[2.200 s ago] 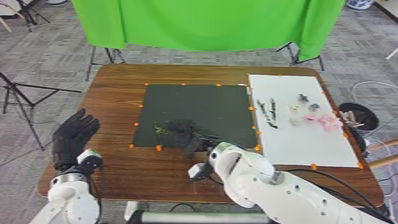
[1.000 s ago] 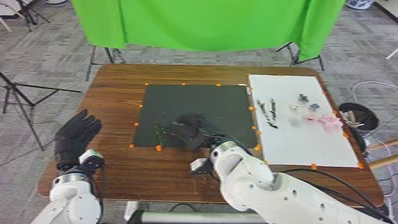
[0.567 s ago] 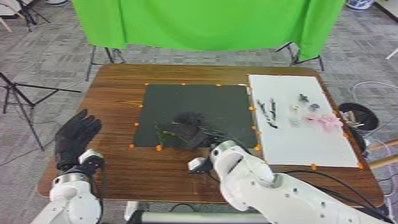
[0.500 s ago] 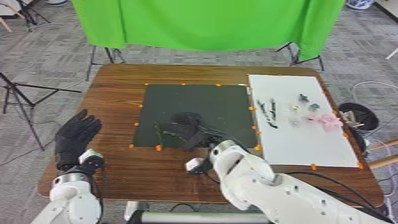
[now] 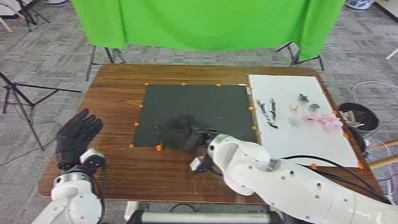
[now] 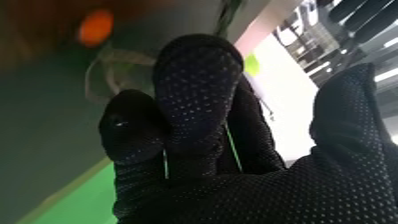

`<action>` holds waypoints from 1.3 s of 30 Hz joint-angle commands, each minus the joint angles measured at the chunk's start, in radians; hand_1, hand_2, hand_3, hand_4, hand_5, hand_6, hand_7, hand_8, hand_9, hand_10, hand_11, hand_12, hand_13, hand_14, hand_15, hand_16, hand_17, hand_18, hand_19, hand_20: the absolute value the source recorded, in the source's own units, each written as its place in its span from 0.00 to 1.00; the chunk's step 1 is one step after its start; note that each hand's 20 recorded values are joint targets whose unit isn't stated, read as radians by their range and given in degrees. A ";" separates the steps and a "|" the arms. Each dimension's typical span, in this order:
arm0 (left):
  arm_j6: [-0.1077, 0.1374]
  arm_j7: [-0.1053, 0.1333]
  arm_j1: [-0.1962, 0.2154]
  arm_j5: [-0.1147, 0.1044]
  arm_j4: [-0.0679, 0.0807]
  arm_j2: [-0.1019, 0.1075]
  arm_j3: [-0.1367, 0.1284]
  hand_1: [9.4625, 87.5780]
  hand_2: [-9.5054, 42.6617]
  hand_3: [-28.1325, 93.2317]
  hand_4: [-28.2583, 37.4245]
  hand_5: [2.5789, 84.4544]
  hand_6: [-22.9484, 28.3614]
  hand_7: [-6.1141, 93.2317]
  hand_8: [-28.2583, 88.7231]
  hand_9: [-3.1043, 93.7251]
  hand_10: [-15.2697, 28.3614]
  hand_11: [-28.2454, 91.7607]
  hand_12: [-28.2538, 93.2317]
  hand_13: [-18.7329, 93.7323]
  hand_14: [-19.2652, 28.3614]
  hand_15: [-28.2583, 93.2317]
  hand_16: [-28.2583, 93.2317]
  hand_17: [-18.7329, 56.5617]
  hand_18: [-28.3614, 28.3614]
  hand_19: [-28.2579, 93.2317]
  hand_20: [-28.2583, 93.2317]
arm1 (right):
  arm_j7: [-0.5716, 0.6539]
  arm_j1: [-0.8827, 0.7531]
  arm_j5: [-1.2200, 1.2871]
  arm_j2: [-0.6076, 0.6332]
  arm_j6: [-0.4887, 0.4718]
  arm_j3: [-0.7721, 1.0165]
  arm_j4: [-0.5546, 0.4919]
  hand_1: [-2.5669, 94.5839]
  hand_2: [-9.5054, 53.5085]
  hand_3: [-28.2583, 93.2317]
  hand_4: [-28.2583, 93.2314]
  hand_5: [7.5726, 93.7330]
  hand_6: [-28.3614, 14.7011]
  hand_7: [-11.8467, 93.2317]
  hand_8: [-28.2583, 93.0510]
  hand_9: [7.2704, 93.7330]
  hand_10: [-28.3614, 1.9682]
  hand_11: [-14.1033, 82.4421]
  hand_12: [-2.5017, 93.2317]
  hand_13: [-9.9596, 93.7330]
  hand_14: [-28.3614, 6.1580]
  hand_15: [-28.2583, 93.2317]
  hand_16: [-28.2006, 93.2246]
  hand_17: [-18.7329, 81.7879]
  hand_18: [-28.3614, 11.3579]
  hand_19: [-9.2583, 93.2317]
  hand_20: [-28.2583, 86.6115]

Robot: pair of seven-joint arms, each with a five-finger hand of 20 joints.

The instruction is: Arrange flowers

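Pink flowers (image 5: pixel 329 122) are noted on the white sheet (image 5: pixel 311 145), toward its outer edge on the right side of the brown desk (image 5: pixel 117 100). Dark stems (image 5: pixel 273 108) are laid on the same sheet, nearer the dark mat (image 5: pixel 194 100), and small grey-green pieces (image 5: pixel 303 98) are placed between the stems and the flowers (their exact kind cannot be told). The right hand (image 5: pixel 184 131) is held over the near part of the mat, and a thin green stem (image 5: pixel 157 130) is seen just beside it, on its left. In the right wrist view, the fingers (image 6: pixel 197 80) of the right hand (image 6: pixel 266 197) are grouped closely and loosely bent, with the thumb (image 6: pixel 348 115) set well apart from them. A faint, see-through outline (image 6: pixel 114 64) is also recorded beyond the fingers (whether it is a vase cannot be told). The left hand (image 5: pixel 78 134) is positioned at the left side of the desk, its fingers extended and slightly parted. Orange markers (image 5: pixel 159 148) are spaced along the edges of mat and sheet. A dark bin (image 5: pixel 368 111) is stationed beside the desk, on the right.
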 commanded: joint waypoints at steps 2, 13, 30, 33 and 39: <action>-0.011 -0.001 0.003 -0.004 0.002 -0.008 0.001 0.33 0.29 0.81 0.15 0.59 0.55 0.23 0.17 0.54 0.69 0.43 0.31 0.56 0.75 0.43 0.21 0.55 0.77 0.43 0.46 | 0.014 0.031 -0.010 -0.004 0.044 0.018 0.013 0.23 0.38 0.75 0.10 0.42 0.57 0.19 0.19 0.45 0.49 0.20 0.08 1.00 0.65 0.66 0.41 0.85 0.37 1.00 0.57; -0.011 -0.001 0.001 -0.009 0.003 -0.007 0.005 0.33 0.29 0.81 0.15 0.59 0.55 0.23 0.17 0.54 0.69 0.43 0.31 0.56 0.75 0.43 0.21 0.55 0.77 0.43 0.46 | 0.008 0.026 0.012 0.002 0.047 0.020 0.001 0.23 0.38 0.75 0.10 0.42 0.57 0.19 0.19 0.46 0.48 0.20 0.08 1.00 0.65 0.67 0.40 0.86 0.37 1.00 0.57; -0.017 -0.014 0.010 0.003 0.002 -0.012 -0.004 0.33 0.29 0.81 0.15 0.59 0.55 0.23 0.17 0.54 0.69 0.43 0.31 0.56 0.75 0.43 0.21 0.55 0.77 0.43 0.46 | 0.091 -0.099 -0.260 0.194 0.227 0.323 -0.178 0.24 0.05 0.76 0.12 0.47 0.57 0.21 0.19 0.54 0.42 0.22 0.13 0.99 0.65 0.65 0.43 0.83 0.36 1.00 0.57; -0.016 -0.014 0.009 0.002 0.001 -0.011 -0.002 0.33 0.29 0.81 0.14 0.59 0.55 0.23 0.17 0.55 0.69 0.43 0.31 0.56 0.75 0.43 0.21 0.55 0.77 0.43 0.46 | 0.155 -0.108 -0.329 0.232 0.157 0.373 -0.156 0.24 0.00 0.73 0.10 0.48 0.56 0.21 0.19 0.56 0.38 0.22 0.16 0.98 0.64 0.66 0.43 0.81 0.35 1.00 0.59; -0.019 -0.017 0.004 0.005 0.003 -0.009 0.000 0.33 0.29 0.81 0.14 0.59 0.54 0.23 0.17 0.55 0.69 0.43 0.31 0.56 0.75 0.43 0.21 0.55 0.77 0.43 0.46 | 0.232 -0.091 -0.362 0.260 -0.022 0.402 -0.074 0.21 0.00 0.66 0.01 0.45 0.52 0.17 0.20 0.50 0.24 0.21 0.19 0.94 0.61 0.68 0.42 0.78 0.33 1.00 0.60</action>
